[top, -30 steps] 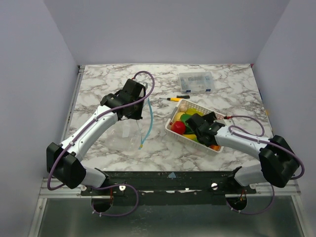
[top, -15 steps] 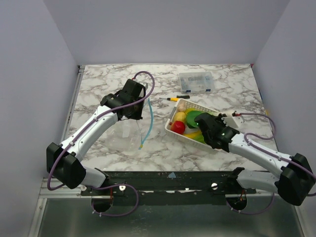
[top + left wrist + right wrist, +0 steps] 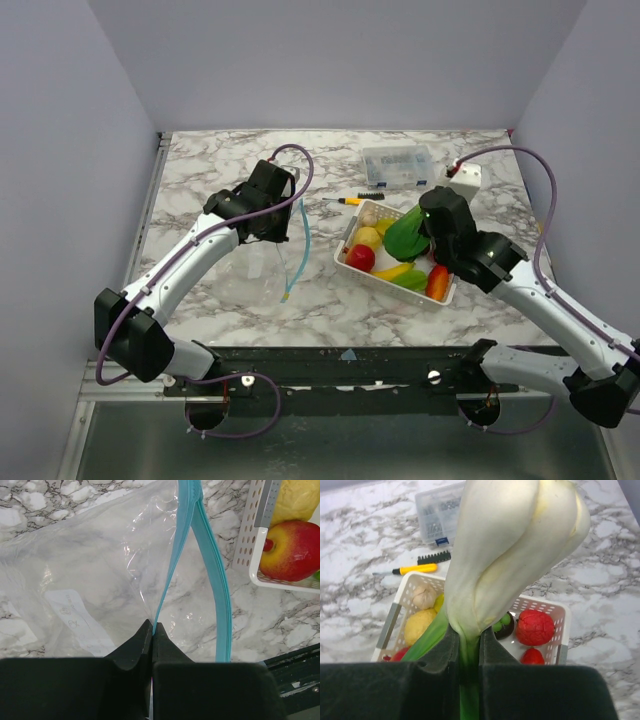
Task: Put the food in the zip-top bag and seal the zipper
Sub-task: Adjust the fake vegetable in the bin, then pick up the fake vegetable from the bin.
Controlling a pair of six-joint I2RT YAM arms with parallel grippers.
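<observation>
The left claw (image 3: 152, 630) is pressed together and pinches 1 side of the light-blue zipper (image 3: 186, 540). The zip-top bag (image 3: 85, 575) is clear and floppy. It lies on the marble counter (image 3: 200, 170), just to the left of the white basket (image 3: 343, 256). The 2 sides of the zipper are apart near the claw, so the bag's mouth is open there. I cannot see any food in the bag. A white paper slip (image 3: 75, 620) shows through the clear plastic.

The right claw (image 3: 468, 633) is closed on the green stem of the leek (image 3: 510, 545). The leek has a fat white end and a green end. It is up in the air above the basket and does not touch it. From above, its green part (image 3: 404, 232) hangs over the far side of the basket.

The rest of the food is in the basket. There is a red apple (image 3: 362, 257), a yellow lemon (image 3: 420, 626), a small pale garlic (image 3: 424, 596), a bumpy red berry (image 3: 534, 627), a yellow banana (image 3: 392, 271) and an orange-red piece (image 3: 437, 282).

Behind the basket lies a yellow screwdriver (image 3: 348, 201), with a small black strip (image 3: 434, 557) just beside it. A clear box with a lid (image 3: 397, 165) sits farther back on the counter.
</observation>
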